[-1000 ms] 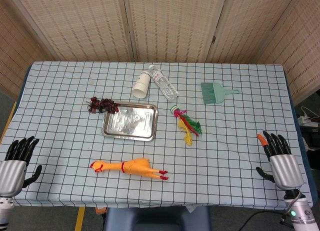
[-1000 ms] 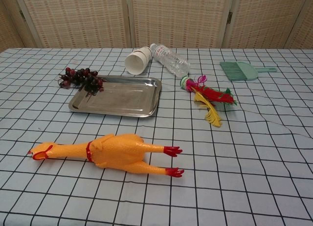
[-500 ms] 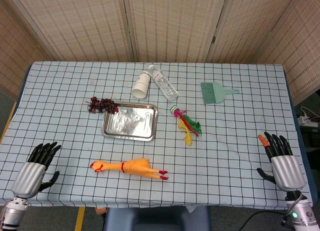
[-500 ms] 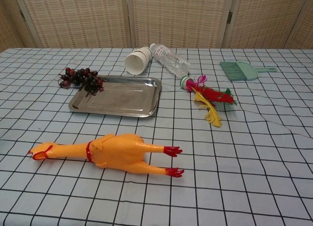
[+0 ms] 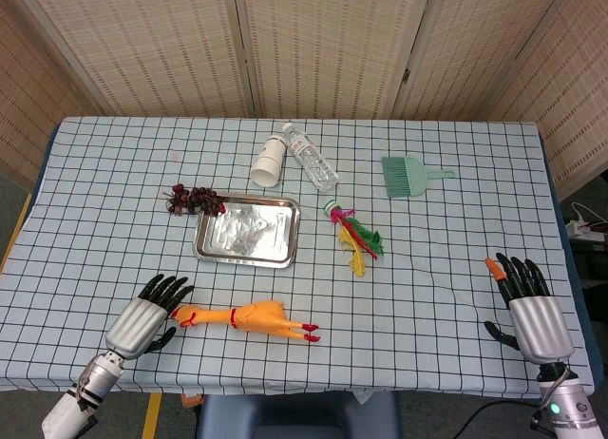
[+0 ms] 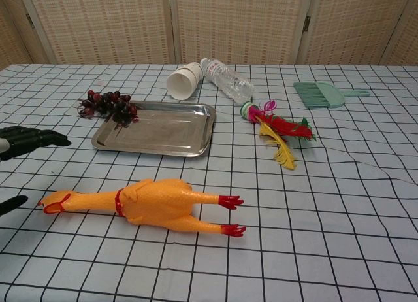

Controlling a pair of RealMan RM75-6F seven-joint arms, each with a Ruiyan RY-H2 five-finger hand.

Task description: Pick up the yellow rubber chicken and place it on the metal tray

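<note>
Yellow rubber chicken (image 5: 245, 318) lies flat near the worktop's (image 5: 456, 268) front edge, left of middle. Long axis runs roughly along that edge: beak and head toward the left, red feet toward the right. Body plump and orange-yellow, red band at the neck, legs thin.

Left hand (image 5: 144, 318) sits just beside the head end, fingers spread, holding nothing; whether the fingertips touch the beak cannot be told. Right hand (image 5: 532, 306) rests near the front right corner, well apart from the chicken, fingers also spread and empty. Left hand is plainly the nearer; judged the one to take it.

Metal tray (image 5: 285, 258) lies farther back, toward mid-worktop, bare but for grapes over its back left corner, directly beyond the chicken.
</note>
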